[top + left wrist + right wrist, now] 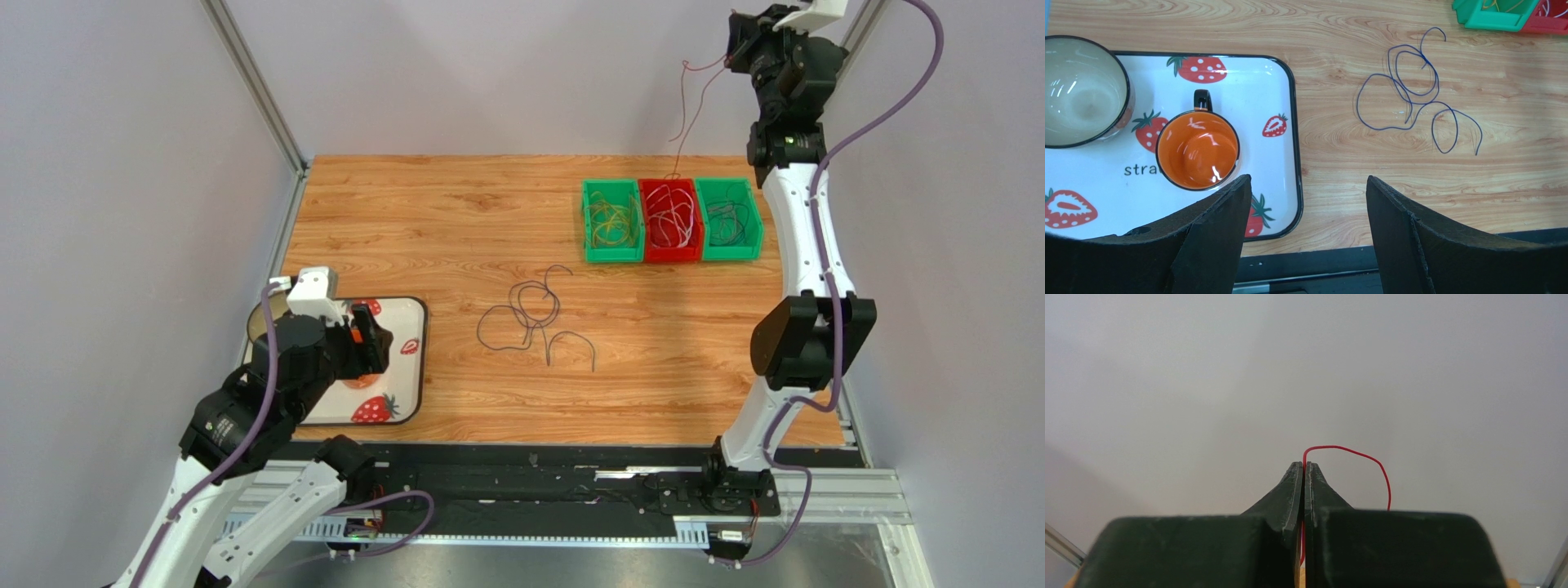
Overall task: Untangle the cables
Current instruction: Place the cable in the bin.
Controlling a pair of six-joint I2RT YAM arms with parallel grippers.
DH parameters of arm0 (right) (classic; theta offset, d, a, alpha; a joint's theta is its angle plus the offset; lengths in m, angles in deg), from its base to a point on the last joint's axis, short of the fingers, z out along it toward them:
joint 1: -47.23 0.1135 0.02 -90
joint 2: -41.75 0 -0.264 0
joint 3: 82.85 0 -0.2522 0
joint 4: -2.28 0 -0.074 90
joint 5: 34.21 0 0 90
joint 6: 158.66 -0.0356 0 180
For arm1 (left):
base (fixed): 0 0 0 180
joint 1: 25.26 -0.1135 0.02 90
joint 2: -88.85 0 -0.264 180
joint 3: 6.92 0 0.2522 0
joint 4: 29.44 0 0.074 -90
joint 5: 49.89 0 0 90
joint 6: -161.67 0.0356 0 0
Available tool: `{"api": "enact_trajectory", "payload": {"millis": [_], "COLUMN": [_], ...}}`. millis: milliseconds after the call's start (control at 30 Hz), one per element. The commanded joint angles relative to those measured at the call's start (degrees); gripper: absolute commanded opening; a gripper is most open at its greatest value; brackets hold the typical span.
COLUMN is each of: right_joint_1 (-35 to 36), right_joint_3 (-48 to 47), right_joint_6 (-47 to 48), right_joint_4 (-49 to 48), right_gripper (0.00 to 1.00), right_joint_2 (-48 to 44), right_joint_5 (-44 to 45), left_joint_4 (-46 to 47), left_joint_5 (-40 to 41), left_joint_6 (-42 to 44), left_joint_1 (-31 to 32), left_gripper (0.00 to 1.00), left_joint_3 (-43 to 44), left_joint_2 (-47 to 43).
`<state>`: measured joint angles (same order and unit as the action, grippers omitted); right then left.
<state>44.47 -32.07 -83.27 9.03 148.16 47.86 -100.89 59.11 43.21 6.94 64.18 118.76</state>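
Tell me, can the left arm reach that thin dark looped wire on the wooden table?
Probably yes. The left gripper hangs open over the white strawberry-print tray, and only bare wooden table separates it from the dark wire.

We see a robotics lab cell: grey walls [515,74], aluminium posts [254,80], a wood-grain table [429,221], a left arm [245,417] and right arm [810,245] bolted to a metal rail [540,488].
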Motion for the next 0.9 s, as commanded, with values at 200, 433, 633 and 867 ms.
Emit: {"api": "enact_trajectory", "payload": {"millis": [200,433,633,867], "right_joint_1": [-0.1,-0.1,-0.1,-0.3], "right_joint_3": [18.6,30.7,36.0,34.1], "right_joint_6": [-4.5,-7.4,-4.6,-1.7], "right_joint_4": [-6.8,-7.9,-4.6,-2.7], "right_gripper": [0.0,0.0,0.0,0.0], "right_joint_2": [-10.5,-17.3,-19.7,-16.3], "right_joint_5": [0.6,0.9,1.1,-0.2], "left_joint_4": [0.4,0.4,0.4,0.5], "left_joint_5": [0.3,0.4,0.2,0.2], "left_joint_6": [-0.5,-0.5,-0.5,-0.4], "left_joint_1": [-0.1,0.0,0.0,-0.1], "left_gripper": [0.77,0.76,0.77,0.76], "left_joint_3": [-0.1,-0.2,-0.2,-0.2], "left_joint_2": [0.3,0.1,-0.3,-0.4]}}
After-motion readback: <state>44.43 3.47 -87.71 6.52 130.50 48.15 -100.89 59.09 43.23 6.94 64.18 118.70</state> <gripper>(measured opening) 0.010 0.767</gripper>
